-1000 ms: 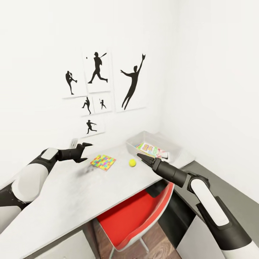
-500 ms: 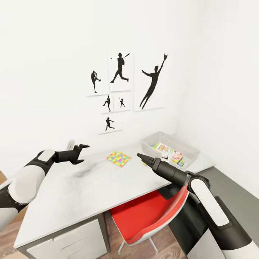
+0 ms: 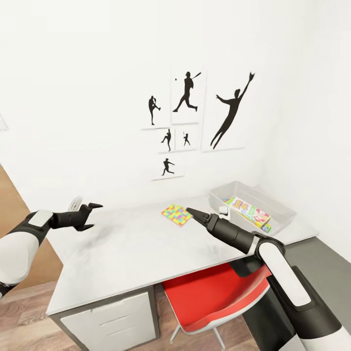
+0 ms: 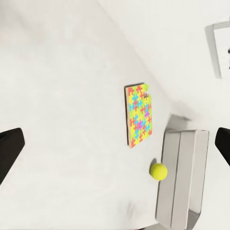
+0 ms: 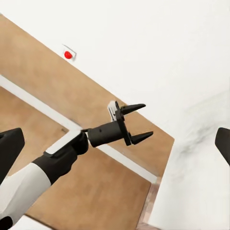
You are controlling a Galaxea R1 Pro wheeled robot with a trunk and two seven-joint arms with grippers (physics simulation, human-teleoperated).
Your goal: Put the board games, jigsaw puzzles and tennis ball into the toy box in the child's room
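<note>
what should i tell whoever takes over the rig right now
Left gripper: open, empty, above the table's left end.
Right gripper: open, empty, beside the jigsaw puzzle.
Toy box at the table's right end holds flat colourful game boxes.
Left to do: the jigsaw puzzle and tennis ball lie on the table by the box. Other toys can't be confirmed.
</note>
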